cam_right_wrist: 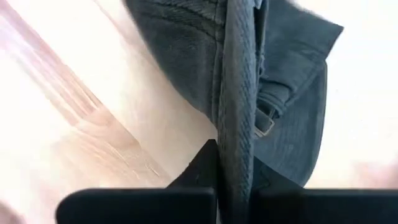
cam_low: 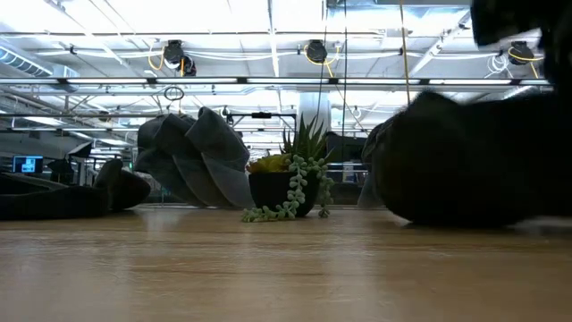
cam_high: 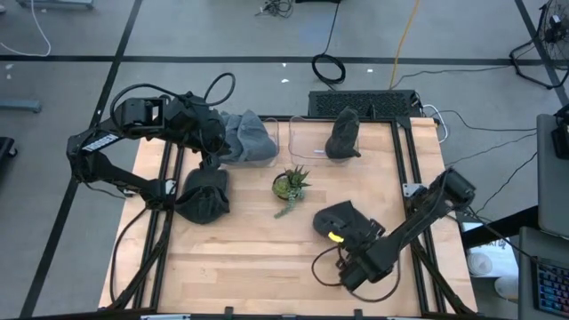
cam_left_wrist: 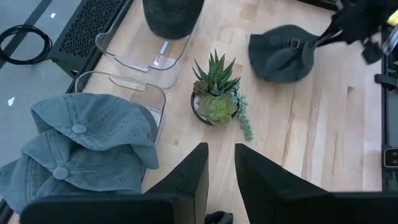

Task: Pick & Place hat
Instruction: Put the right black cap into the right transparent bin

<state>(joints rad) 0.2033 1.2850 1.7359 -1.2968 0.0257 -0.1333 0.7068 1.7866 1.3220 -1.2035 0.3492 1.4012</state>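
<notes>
The dark hat (cam_high: 339, 220) lies low on the table (cam_high: 249, 267) toward its right edge, its rear edge already clenched in the right gripper (cam_high: 354, 242) jaws, while the left gripper (cam_high: 210, 162), jaws slightly parted, hangs by the far-left corner.

The high view looks straight down on the potted succulent (cam_high: 291, 185); the low view faces it level from the tabletop; the left wrist view shares it from above, nearer.
</notes>
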